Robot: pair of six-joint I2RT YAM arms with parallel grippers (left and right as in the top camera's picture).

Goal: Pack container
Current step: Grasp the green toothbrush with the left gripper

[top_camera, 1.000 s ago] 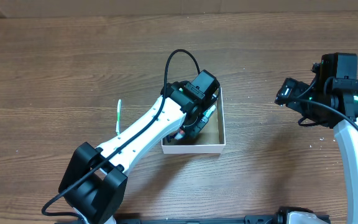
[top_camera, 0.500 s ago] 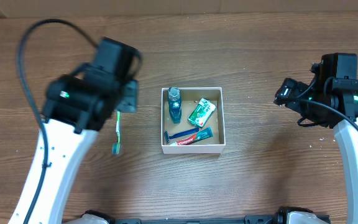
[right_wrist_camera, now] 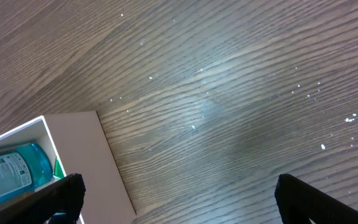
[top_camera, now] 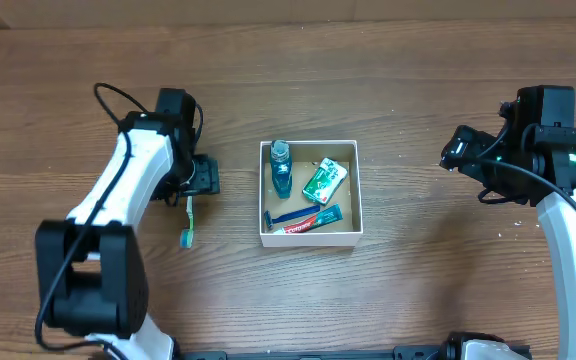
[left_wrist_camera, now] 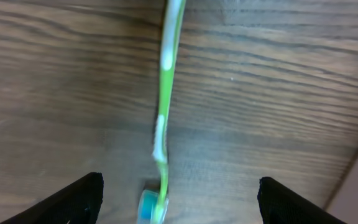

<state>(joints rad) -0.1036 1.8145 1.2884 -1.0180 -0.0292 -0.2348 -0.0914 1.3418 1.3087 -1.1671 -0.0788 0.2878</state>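
Note:
The container (top_camera: pixel 308 239) is a shallow square box with white walls near the table's middle. It holds a blue mouthwash bottle (top_camera: pixel 281 168), a green box (top_camera: pixel 324 180), a toothpaste tube (top_camera: pixel 314 220) and a blue razor (top_camera: pixel 284 215). A green toothbrush (top_camera: pixel 188 224) lies on the table left of it. My left gripper (top_camera: pixel 200 178) hovers over the toothbrush's upper end. In the left wrist view the toothbrush (left_wrist_camera: pixel 163 106) lies between the open, empty fingers (left_wrist_camera: pixel 179 199). My right gripper (top_camera: pixel 460 148) is open and empty, well right of the container.
The right wrist view shows the container's wall (right_wrist_camera: pixel 79 155) and the mouthwash bottle (right_wrist_camera: pixel 8 171) at lower left, with bare wood under the open fingers (right_wrist_camera: pixel 179 193). The wooden table's far edge runs along the top of the overhead view.
My left arm has left the container, swung left and come down over the toothbrush. The container's contents now show. The right arm has not moved.

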